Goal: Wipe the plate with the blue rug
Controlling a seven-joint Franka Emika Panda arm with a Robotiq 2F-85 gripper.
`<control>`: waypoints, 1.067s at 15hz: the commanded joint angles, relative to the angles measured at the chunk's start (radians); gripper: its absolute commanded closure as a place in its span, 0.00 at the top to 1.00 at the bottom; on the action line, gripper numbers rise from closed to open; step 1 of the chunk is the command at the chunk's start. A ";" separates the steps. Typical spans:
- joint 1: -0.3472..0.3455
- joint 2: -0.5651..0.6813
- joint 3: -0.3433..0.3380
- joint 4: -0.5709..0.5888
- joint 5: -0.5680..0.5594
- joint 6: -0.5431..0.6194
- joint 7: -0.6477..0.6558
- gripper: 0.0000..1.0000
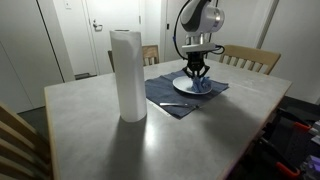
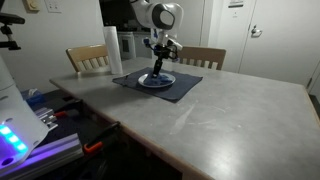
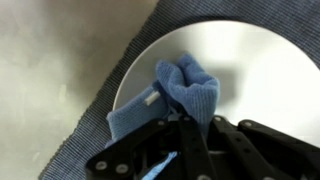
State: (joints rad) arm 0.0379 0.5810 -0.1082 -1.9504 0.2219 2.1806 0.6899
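Observation:
The white plate (image 3: 250, 70) lies on a dark navy placemat (image 3: 100, 105). In the wrist view the blue rug (image 3: 185, 88) is bunched on the plate's left part, and my gripper (image 3: 190, 125) is shut on it, pressing it down onto the plate. In both exterior views my gripper (image 1: 196, 78) (image 2: 157, 72) stands upright over the plate (image 1: 194, 86) (image 2: 157, 81), with a bit of the blue rug (image 1: 201, 84) showing under the fingers.
A tall white paper towel roll (image 1: 128, 75) (image 2: 113, 50) stands on the grey table (image 1: 90, 130) beside the placemat (image 1: 183, 97). A small utensil (image 1: 176, 104) lies on the placemat's near edge. Wooden chairs (image 1: 250, 58) (image 2: 200, 57) stand around the table.

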 commanded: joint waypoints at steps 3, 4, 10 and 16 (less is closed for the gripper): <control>0.013 -0.007 0.056 -0.002 0.019 -0.093 -0.026 0.02; 0.020 -0.002 0.062 0.007 0.014 -0.101 -0.020 0.02; 0.073 -0.031 0.062 0.070 -0.048 -0.107 -0.007 0.02; 0.089 -0.005 0.096 0.201 -0.070 -0.010 -0.068 0.02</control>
State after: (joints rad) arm 0.1364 0.5621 -0.0369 -1.7981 0.1338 2.1249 0.6778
